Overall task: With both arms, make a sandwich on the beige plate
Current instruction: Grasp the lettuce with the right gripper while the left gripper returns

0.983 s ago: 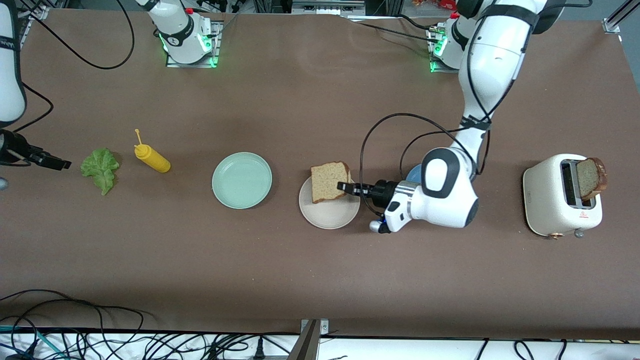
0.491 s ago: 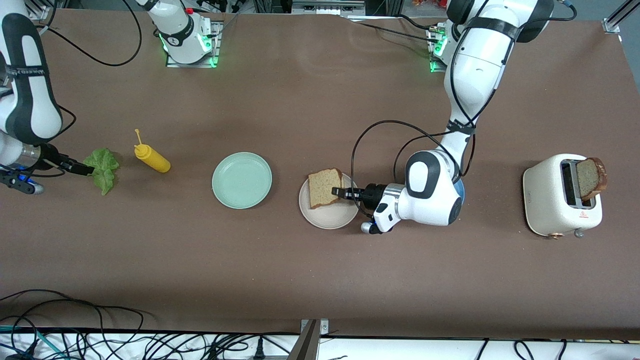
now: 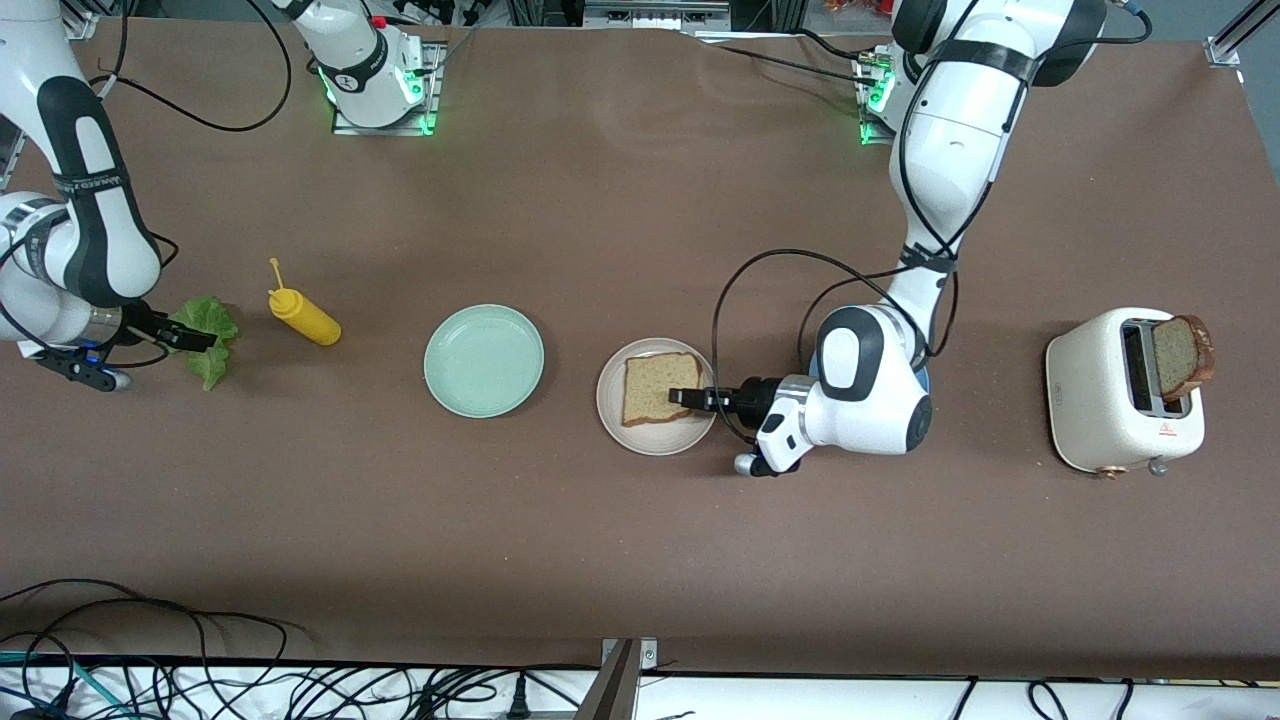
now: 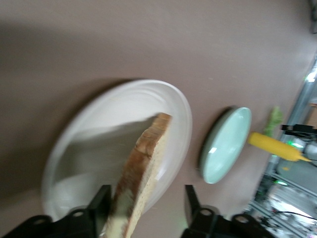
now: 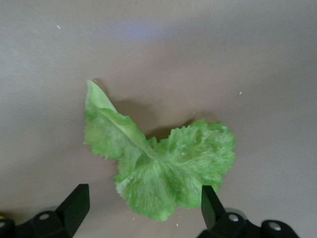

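A brown bread slice (image 3: 655, 388) is tilted on the beige plate (image 3: 612, 420). My left gripper (image 3: 685, 396) is low at the plate's edge toward the left arm's end, open, with the slice's edge between its fingers. In the left wrist view the slice (image 4: 143, 173) rests against one finger (image 4: 101, 203) over the plate (image 4: 99, 124). My right gripper (image 3: 195, 340) is open over the green lettuce leaf (image 3: 212, 362). In the right wrist view the leaf (image 5: 158, 163) lies between the spread fingers of my right gripper (image 5: 142, 203). A second slice (image 3: 1182, 355) stands in the toaster (image 3: 1100, 395).
A pale mint-green plate (image 3: 484, 360) sits beside the beige plate toward the right arm's end. A yellow mustard bottle (image 3: 303, 315) lies between it and the lettuce. A blue plate is mostly hidden under the left arm. Cables run along the table edge nearest the front camera.
The left gripper lowered the tilted bread slice onto the beige plate and opened. The right arm swung in from the table's end and brought its gripper over the lettuce.
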Controlling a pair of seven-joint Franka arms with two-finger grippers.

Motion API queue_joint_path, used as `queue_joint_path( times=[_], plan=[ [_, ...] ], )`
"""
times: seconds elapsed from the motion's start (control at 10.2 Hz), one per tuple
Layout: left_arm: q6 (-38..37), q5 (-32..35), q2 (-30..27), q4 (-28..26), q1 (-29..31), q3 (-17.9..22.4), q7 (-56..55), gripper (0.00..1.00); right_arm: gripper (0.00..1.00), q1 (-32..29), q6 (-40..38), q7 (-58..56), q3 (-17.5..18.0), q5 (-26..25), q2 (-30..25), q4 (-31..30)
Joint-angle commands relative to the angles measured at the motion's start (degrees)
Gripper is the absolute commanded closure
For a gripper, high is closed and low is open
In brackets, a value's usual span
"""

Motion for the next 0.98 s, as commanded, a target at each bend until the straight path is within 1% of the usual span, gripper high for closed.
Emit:
queue_joint_path(
  times=[0.0, 0.2, 0.29, 0.39, 0.49, 0.59, 0.79, 0.88],
  plan=[
    [-3.84, 10.77, -2.5, 0.93, 1.9, 0.71, -0.62, 0.0, 0.0, -1.47, 3.17, -2.58, 0.43, 0.6, 1.88, -0.35],
    [-9.47, 18.51, -4.7, 1.11, 6.02, 0.8, -3.96, 0.0, 0.0, -1.47, 3.8, -2.67, 0.43, 0.52, 2.68, -0.44],
    [-13.07, 23.86, -6.89, 1.19, 8.4, 0.89, -3.97, 0.0, 0.01, -1.73, 3.89, -3.1, 0.43, 0.6, 2.95, -0.35],
    [-16.06, 30.7, -10.22, 1.19, 10.42, 0.89, -3.97, 0.0, 0.15, -1.99, 3.89, -3.19, 0.52, 0.6, 3.39, -0.35],
    [-18.87, 38.69, -13.12, 1.19, 11.57, 0.89, -3.97, 0.0, 0.37, -1.99, 3.8, -3.28, 0.52, 0.6, 3.65, -0.35],
    [-21.6, 45.21, -15.24, 1.11, 12.37, 0.89, -3.88, 0.0, 0.56, -1.91, 3.63, -3.89, 0.44, 0.6, 3.65, -0.35],
    [-26.44, 51.13, -17.97, 1.11, 15.78, 1.24, -3.36, 0.0, 0.87, -1.91, 3.37, -5.21, 0.52, 0.6, 3.74, -0.35],
    [-27.85, 53.34, -19.12, 1.11, 18.07, 1.07, -2.74, 0.0, 0.97, -1.91, 3.02, -5.22, 0.52, 0.6, 3.48, -0.35]
  ],
)
